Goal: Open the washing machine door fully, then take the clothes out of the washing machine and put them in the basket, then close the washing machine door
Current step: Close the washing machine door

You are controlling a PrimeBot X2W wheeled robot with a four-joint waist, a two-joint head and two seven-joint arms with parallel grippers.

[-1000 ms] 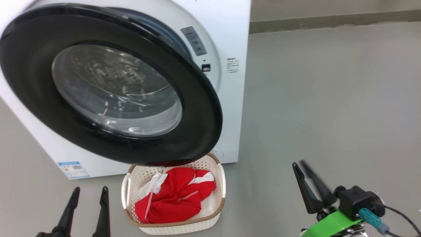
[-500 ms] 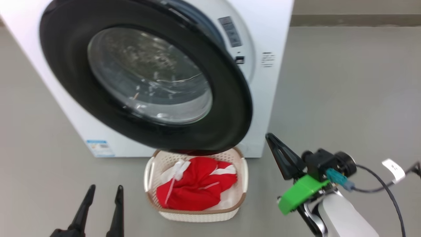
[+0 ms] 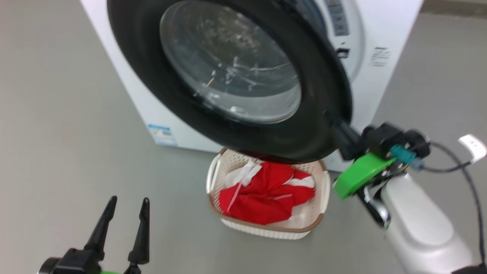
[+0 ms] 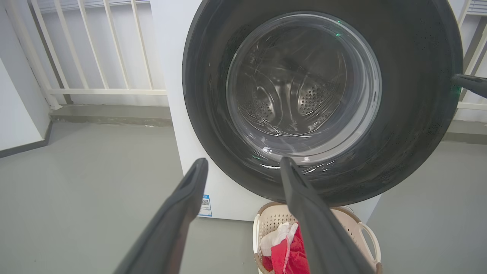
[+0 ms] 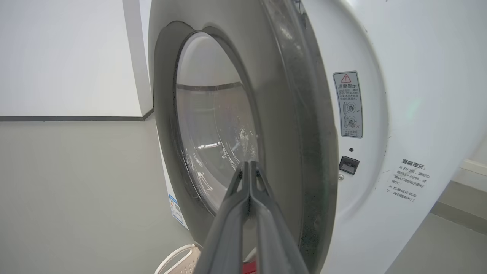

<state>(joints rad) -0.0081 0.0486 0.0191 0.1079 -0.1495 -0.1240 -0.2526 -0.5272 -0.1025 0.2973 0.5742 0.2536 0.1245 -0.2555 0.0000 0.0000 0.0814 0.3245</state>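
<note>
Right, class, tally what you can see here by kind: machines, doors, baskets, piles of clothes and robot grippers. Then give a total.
Washing machine: 1
Washing machine door: 1
Basket: 1
Pile of red and white clothes: 1
Grippers: 2 (left gripper, right gripper)
Total: 6
</note>
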